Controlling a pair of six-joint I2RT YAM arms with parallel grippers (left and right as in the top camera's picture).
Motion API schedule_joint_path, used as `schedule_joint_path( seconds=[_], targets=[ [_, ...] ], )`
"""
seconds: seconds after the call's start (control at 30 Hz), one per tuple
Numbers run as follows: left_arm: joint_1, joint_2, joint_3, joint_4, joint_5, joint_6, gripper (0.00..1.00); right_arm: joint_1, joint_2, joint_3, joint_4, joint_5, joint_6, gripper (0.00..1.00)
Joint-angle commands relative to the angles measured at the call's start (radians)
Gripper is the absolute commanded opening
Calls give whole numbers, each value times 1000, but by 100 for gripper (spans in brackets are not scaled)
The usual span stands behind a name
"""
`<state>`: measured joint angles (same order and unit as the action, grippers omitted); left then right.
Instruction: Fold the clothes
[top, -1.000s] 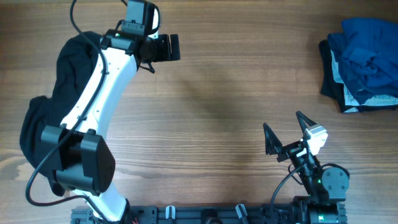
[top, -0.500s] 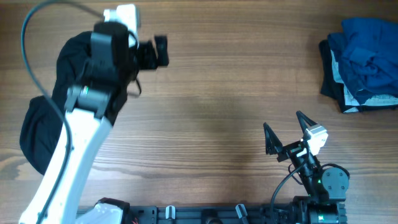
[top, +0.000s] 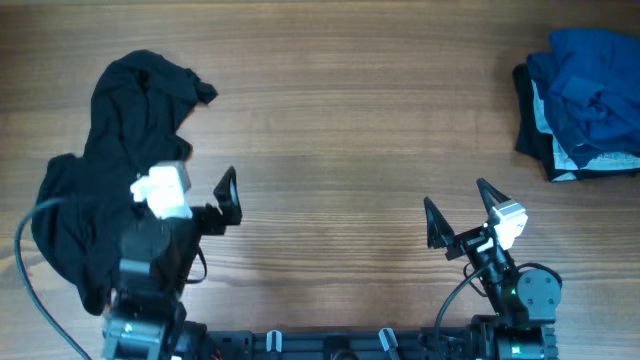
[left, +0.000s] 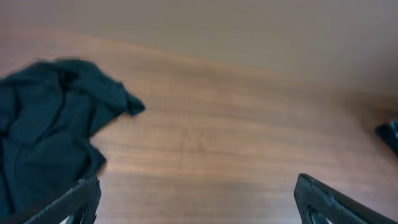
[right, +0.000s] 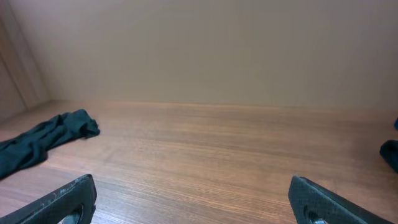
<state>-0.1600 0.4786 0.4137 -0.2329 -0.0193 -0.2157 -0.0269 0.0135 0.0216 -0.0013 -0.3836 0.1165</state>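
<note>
A large black garment (top: 110, 170) lies crumpled on the left of the table, and it also shows in the left wrist view (left: 50, 124) and the right wrist view (right: 43, 140). A pile of blue, dark and light grey clothes (top: 585, 95) sits at the far right. My left gripper (top: 205, 182) is open and empty by the black garment's right edge, its fingers wide apart in the left wrist view (left: 202, 208). My right gripper (top: 460, 208) is open and empty over bare wood, as the right wrist view (right: 193, 199) shows.
The wooden table (top: 350, 130) runs between the two heaps. A dark bit of cloth shows at the right edge of the right wrist view (right: 390, 152). The arm bases and a black rail (top: 330, 345) line the front edge.
My left arm has pulled back from the far side of the table to the front left, uncovering the black garment. The right arm has not moved.
</note>
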Motion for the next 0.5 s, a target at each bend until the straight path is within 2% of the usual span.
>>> schedule_joint_path(
  seconds=[0.0, 0.17, 0.47],
  targets=[
    [21, -166, -164, 148, -16, -2, 100, 3, -9, -3, 5, 10, 15, 100],
    [75, -282, -331, 348, 30, -3, 100, 3, -9, -3, 5, 10, 14, 100],
    [149, -420, -402, 344, 77, -10, 100, 3, -9, -3, 4, 10, 15, 100]
  ],
)
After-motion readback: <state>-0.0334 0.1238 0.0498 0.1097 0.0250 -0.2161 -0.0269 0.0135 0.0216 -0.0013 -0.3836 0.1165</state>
